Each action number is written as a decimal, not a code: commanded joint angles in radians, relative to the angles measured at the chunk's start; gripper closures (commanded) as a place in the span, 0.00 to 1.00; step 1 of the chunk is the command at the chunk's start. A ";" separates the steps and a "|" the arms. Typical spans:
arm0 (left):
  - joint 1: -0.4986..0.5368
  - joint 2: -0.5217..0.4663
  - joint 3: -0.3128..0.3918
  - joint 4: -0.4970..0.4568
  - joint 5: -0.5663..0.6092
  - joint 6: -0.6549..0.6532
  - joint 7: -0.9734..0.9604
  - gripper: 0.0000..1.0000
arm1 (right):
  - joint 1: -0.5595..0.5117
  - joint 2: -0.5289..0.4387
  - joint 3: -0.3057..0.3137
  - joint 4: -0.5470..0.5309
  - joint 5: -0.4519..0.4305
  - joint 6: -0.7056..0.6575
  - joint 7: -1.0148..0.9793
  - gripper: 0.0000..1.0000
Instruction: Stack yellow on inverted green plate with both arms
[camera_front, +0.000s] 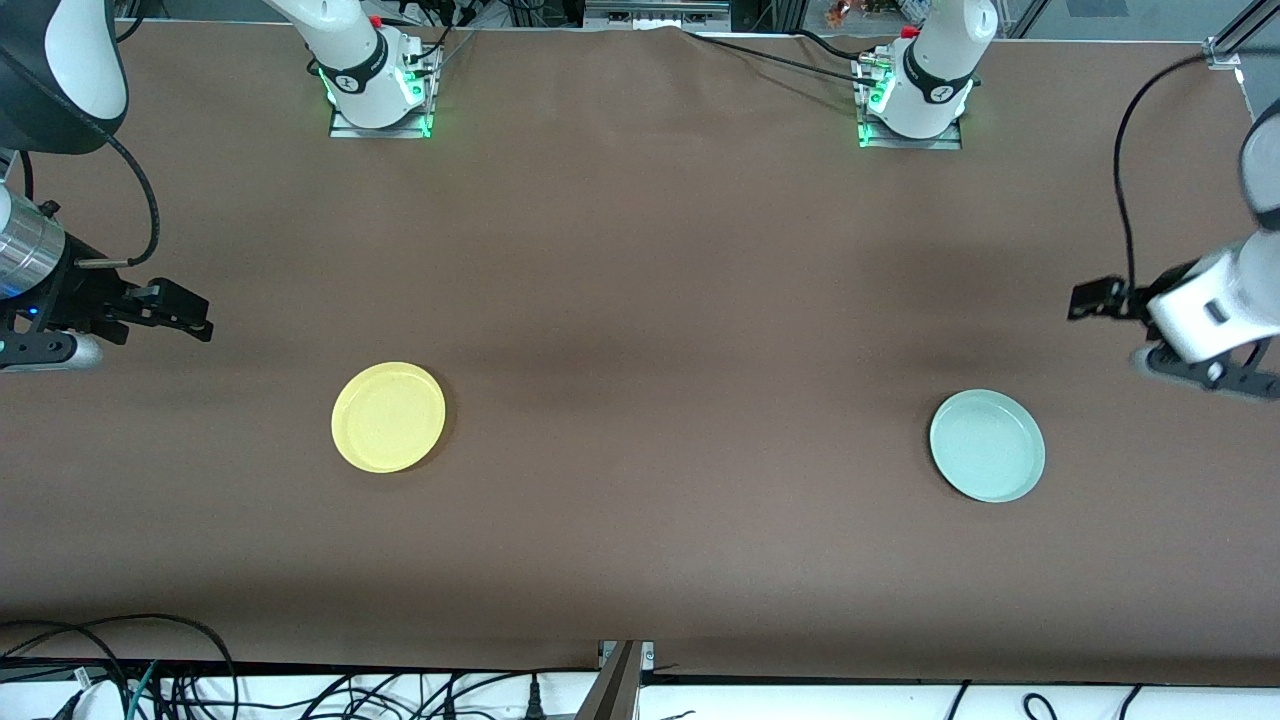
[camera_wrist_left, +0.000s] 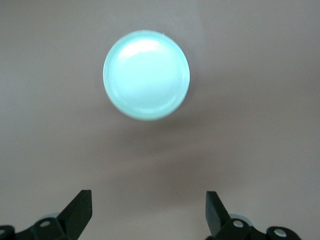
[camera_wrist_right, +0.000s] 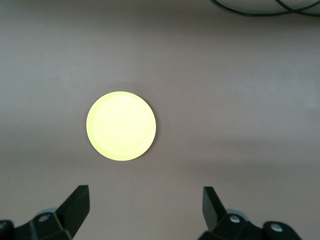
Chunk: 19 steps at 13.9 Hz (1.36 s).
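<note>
The yellow plate (camera_front: 388, 417) lies flat on the brown table (camera_front: 640, 300) toward the right arm's end, hollow side up with its raised rim showing. The green plate (camera_front: 987, 445) lies toward the left arm's end, well apart from the yellow one and slightly nearer the front camera. It also appears to sit hollow side up, though the glare on it in the left wrist view makes that hard to confirm. The 2 plates are not stacked; bare table lies between them.

The right gripper (camera_front: 190, 315) hangs in the air over the table's edge at the right arm's end, away from the yellow plate. In the right wrist view its 2 fingers (camera_wrist_right: 77, 205) stand wide apart and hold nothing, with the yellow plate (camera_wrist_right: 121, 126) lying on the table between their lines.

The left gripper (camera_front: 1100, 298) hangs over the table at the left arm's end, clear of the green plate. Its fingers (camera_wrist_left: 80, 210) are likewise spread wide and empty, with the green plate (camera_wrist_left: 146, 75) ahead of them.
</note>
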 joint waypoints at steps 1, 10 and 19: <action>0.009 0.122 -0.004 0.065 0.006 0.118 0.144 0.00 | 0.026 -0.013 0.010 0.004 -0.017 -0.050 0.001 0.00; 0.109 0.396 -0.005 0.063 -0.008 0.477 0.521 0.00 | 0.047 -0.032 0.007 0.013 -0.045 -0.161 -0.155 0.00; 0.120 0.506 -0.016 0.065 -0.011 0.569 0.532 0.00 | 0.039 -0.006 0.002 0.002 0.070 -0.152 -0.149 0.00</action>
